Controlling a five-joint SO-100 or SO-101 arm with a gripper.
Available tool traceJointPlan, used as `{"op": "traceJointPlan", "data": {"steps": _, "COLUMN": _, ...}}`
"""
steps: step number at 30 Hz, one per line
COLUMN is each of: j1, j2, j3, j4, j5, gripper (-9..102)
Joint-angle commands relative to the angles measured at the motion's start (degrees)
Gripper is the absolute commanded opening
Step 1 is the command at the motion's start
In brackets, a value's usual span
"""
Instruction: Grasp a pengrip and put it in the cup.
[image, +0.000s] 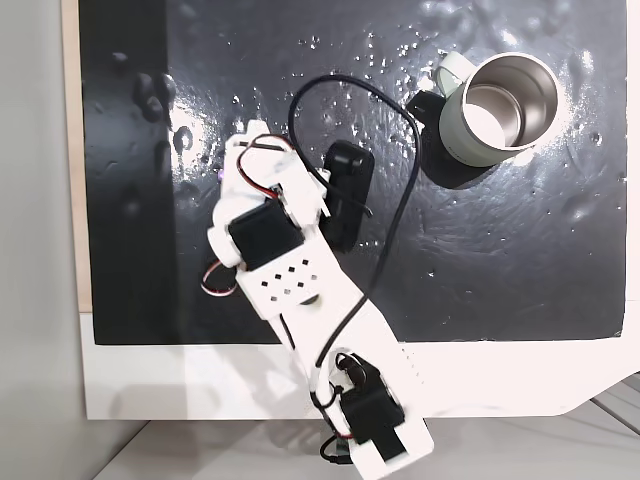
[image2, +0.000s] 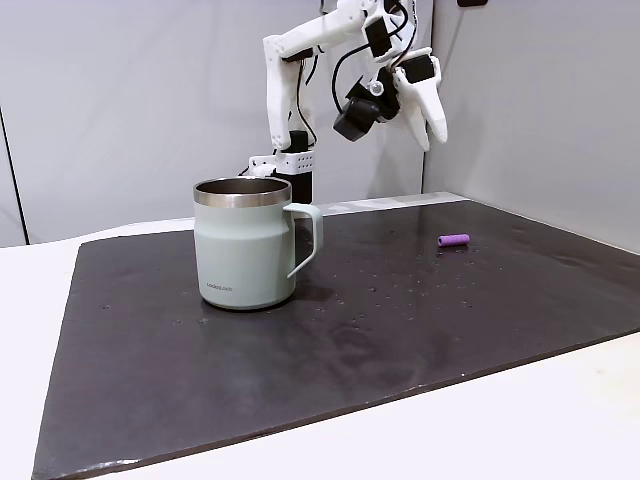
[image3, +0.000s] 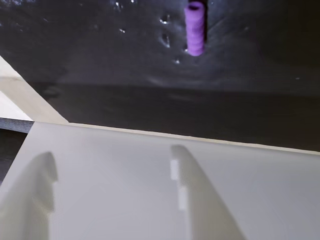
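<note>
The pengrip (image2: 453, 240) is a tiny purple tube lying on the black mat, far right of the cup in this fixed view. In the wrist view the pengrip (image3: 195, 27) sits at the top, well beyond the two pale fingers (image3: 200, 200), which stand apart with nothing between them. My gripper (image2: 428, 125) hangs open high above the mat, over the tube's area. From above, the gripper (image: 245, 140) is at upper left, with a purple speck of the pengrip (image: 219, 172) at its left edge. The grey-green cup (image: 500, 110) stands upright at upper right, steel inside bare.
The black mat (image2: 400, 340) covers most of the white table (image2: 560, 420) and is dotted with shiny specks. A black cable (image: 400, 190) loops from the arm towards the cup. A pale board edge (image: 72, 150) borders the mat's left side, and grey walls stand behind.
</note>
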Motion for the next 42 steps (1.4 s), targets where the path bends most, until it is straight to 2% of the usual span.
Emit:
{"op": "traceJointPlan", "data": {"steps": 1, "j1": -3.2, "j2": -3.8, "j3": -6.2, "j4": 0.0, "j5": 1.2, "gripper": 23}}
{"op": "traceJointPlan", "data": {"steps": 9, "j1": -6.1, "j2": -13.5, "j3": -7.0, "j4": -1.1, "j5": 3.9, "gripper": 23}}
{"op": "traceJointPlan", "data": {"steps": 20, "j1": -6.9, "j2": -30.1, "j3": -19.0, "j4": -1.1, "j5": 3.9, "gripper": 23}}
{"op": "traceJointPlan", "data": {"steps": 30, "j1": -9.6, "j2": -39.2, "j3": -23.2, "j4": -0.4, "j5": 4.2, "gripper": 22}}
{"op": "traceJointPlan", "data": {"steps": 42, "j1": -4.9, "j2": -43.7, "j3": -24.2, "j4": 1.9, "j5": 5.2, "gripper": 21}}
